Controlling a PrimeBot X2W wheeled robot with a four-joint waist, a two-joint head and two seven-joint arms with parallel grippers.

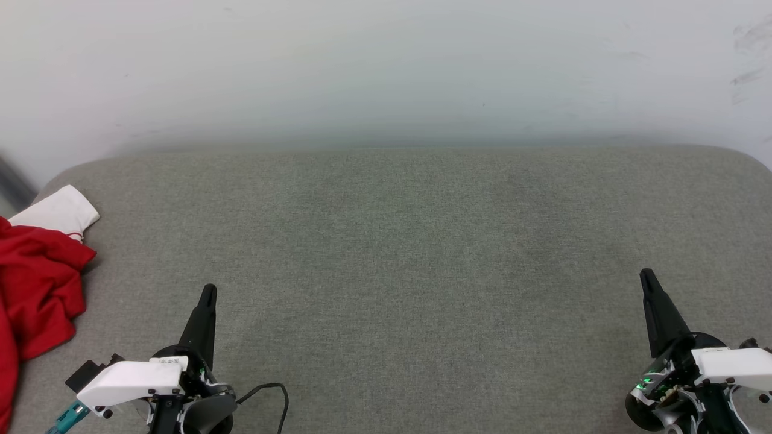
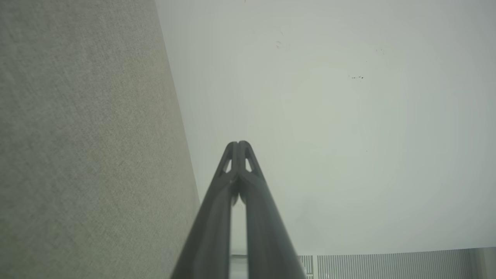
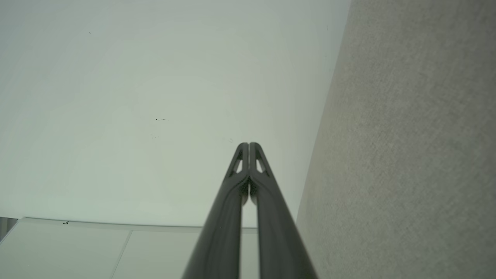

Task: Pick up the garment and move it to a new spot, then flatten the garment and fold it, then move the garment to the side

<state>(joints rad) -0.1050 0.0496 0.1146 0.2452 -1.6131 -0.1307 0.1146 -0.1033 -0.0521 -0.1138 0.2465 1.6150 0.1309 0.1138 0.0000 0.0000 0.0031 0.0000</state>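
At far left, garment (image 1: 36, 283) crumpled; both grippers closed, empty.

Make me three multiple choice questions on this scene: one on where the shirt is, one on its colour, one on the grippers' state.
1. In the head view, the garment lies: A. at the left edge of the grey surface; B. at its centre; C. at its right edge.
2. The garment's body is: A. blue; B. red; C. green.
3. The left gripper and right gripper are: A. both shut, empty; B. both open; C. both holding cloth.
Answers: 1 A, it is bunched at the left edge; 2 B, red folds beside a white sleeve; 3 A, each wrist view shows fingertips pressed together with nothing between.
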